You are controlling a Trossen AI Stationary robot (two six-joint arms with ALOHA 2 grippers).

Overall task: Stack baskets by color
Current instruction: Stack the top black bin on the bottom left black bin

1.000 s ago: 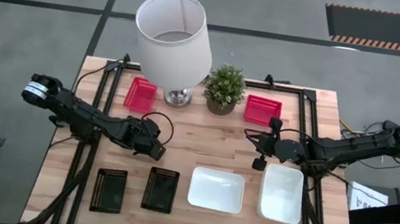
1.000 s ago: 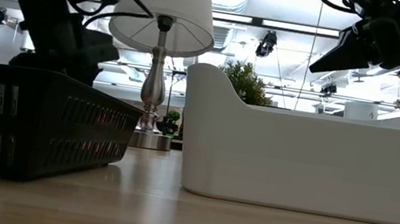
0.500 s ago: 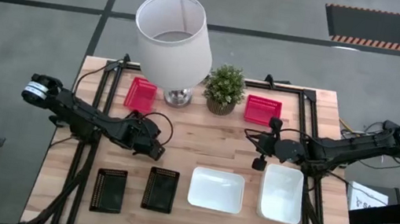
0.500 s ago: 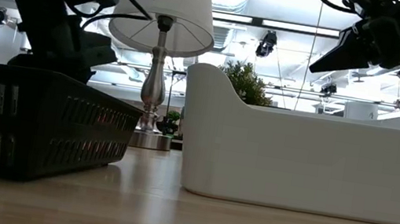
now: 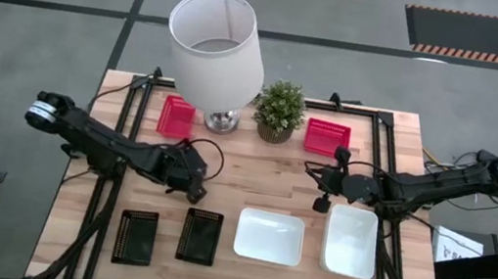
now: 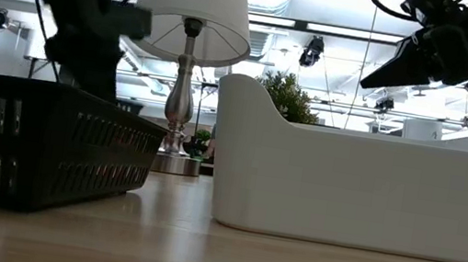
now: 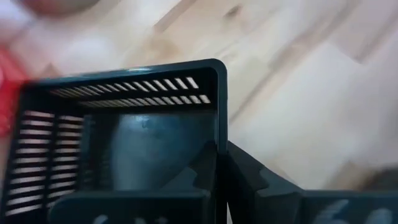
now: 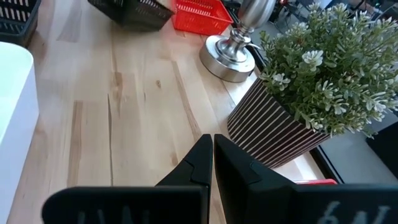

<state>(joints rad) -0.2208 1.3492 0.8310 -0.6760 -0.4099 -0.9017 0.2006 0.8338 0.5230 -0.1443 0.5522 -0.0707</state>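
My left gripper [image 5: 192, 188] hovers left of the table's middle, shut on a black mesh basket [image 7: 124, 143], which the arm mostly hides in the high view. The same basket [image 8: 130, 12] shows tilted in the right wrist view, beside a red basket [image 8: 199, 14]. Two more black baskets [image 5: 136, 236] [image 5: 200, 236] and two white baskets [image 5: 269, 237] [image 5: 352, 242] rest flat along the near edge. Red baskets [image 5: 175, 117] [image 5: 327, 136] lie at the back. My right gripper [image 5: 325, 186] hangs shut and empty above the wood, just beyond the right white basket. My left gripper pinches one side wall of the black basket at its rim [image 7: 216, 140], a little back from a corner [image 7: 217, 65]. One finger is inside the basket and one outside. The fingers slant down from the table's left. The basket sits tilted; I cannot tell whether it is clear of the wood.
A lamp [image 5: 219, 41] with a white shade and silver base stands at the back, with a potted green plant [image 5: 279, 109] to its right. Bare wood lies in the table's middle between the two arms. A black frame rail [image 5: 128, 121] runs along each side.
My left gripper has risen and rolled about its own pointing line; in the low view it now stands higher above the near black basket and is blurred. My right arm has kept still.
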